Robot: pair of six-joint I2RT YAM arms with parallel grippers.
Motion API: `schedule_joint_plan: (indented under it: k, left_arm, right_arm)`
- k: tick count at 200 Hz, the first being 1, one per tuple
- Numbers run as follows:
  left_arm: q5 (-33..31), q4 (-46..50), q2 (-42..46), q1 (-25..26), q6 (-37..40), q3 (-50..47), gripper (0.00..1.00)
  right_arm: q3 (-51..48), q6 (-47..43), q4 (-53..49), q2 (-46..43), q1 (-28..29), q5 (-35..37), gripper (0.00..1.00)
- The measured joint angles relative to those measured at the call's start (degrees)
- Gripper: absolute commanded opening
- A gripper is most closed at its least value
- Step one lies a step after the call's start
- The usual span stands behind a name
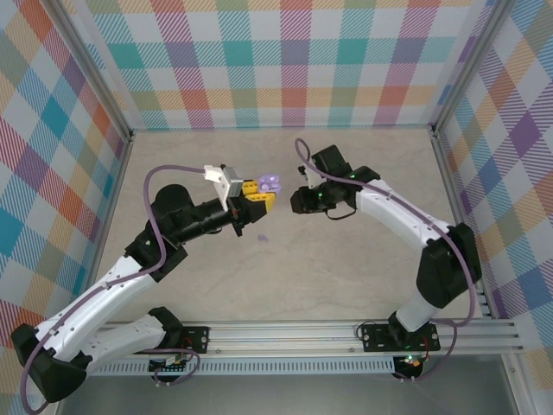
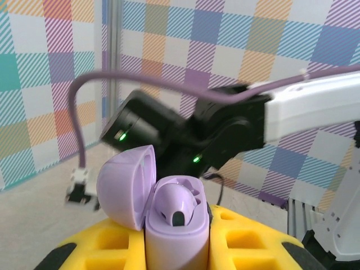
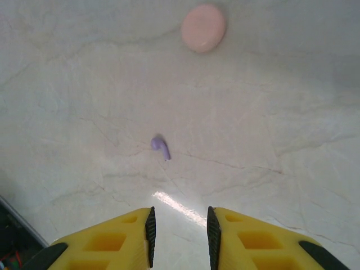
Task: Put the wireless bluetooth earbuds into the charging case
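Left fingers are gripping the case lid-open as a fixture; right fingers are hovering parted, empty, pointing at loose earbud.

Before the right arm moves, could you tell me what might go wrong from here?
The tiny lilac plastic earbud lies loose on the smooth pale table; the right jaws might flick it away. The small round purple plastic charging case stands open in the left jaws; a push could tilt it.
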State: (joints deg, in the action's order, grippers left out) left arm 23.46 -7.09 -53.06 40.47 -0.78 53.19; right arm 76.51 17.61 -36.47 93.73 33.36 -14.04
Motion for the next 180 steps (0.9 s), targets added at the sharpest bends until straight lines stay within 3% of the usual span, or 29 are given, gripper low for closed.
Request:
schedule_joint_plan:
  k: [34,81,133,180]
  left_arm:
    - [0.50,0.98,0.76,0.00,0.00,0.20,0.06]
    - [1.36,1.22,0.85,0.02,0.00,0.28,0.06]
    - [1.77,1.22,0.85,0.02,0.00,0.31,0.06]
    - [2.19,1.22,0.85,0.02,-0.02,0.31,0.06]
  right_arm:
    - [1.14,-0.02,0.59,8.70,0.74,-5.01,0.35]
    - [8.81,-0.55,-1.31,19.47,5.22,-6.71,0.39]
    - [18.18,-2.19,-5.11,27.50,9.84,-5.57,0.45]
    - [25.88,-3.65,-10.36,33.77,12.39,-0.22,0.47]
